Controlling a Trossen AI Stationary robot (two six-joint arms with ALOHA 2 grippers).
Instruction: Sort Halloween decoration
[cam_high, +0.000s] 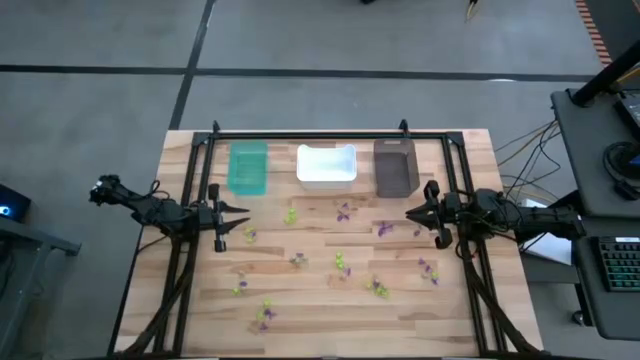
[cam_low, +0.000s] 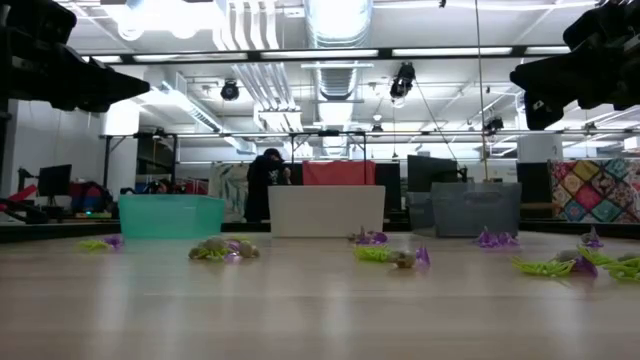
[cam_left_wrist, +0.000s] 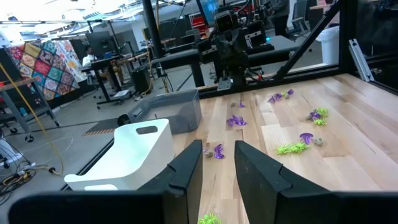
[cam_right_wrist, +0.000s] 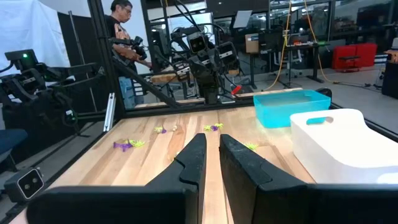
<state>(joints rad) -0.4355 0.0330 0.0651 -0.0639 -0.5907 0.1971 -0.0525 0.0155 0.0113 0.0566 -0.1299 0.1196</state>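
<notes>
The Halloween decoration is several tiny purple and lime-green trinkets lying loose across the wooden table (cam_high: 200, 300), for example a green trinket (cam_high: 291, 214), a purple trinket (cam_high: 384, 229) and a mixed clump (cam_high: 264, 313). In the low view they show as small clumps (cam_low: 222, 250). My left gripper (cam_high: 243, 218) hovers over the table's left side, pointing toward the middle, open with nothing between its fingers (cam_left_wrist: 186, 174). My right gripper (cam_high: 410, 213) hovers over the right side facing it, with only a narrow gap between its fingers (cam_right_wrist: 193, 158) and nothing in it.
Three bins stand in a row along the far edge: teal (cam_high: 248, 167), white (cam_high: 326, 166) and dark (cam_high: 396, 167). A black frame (cam_high: 310, 134) runs around the table. A person (cam_low: 268, 180) stands in the room beyond.
</notes>
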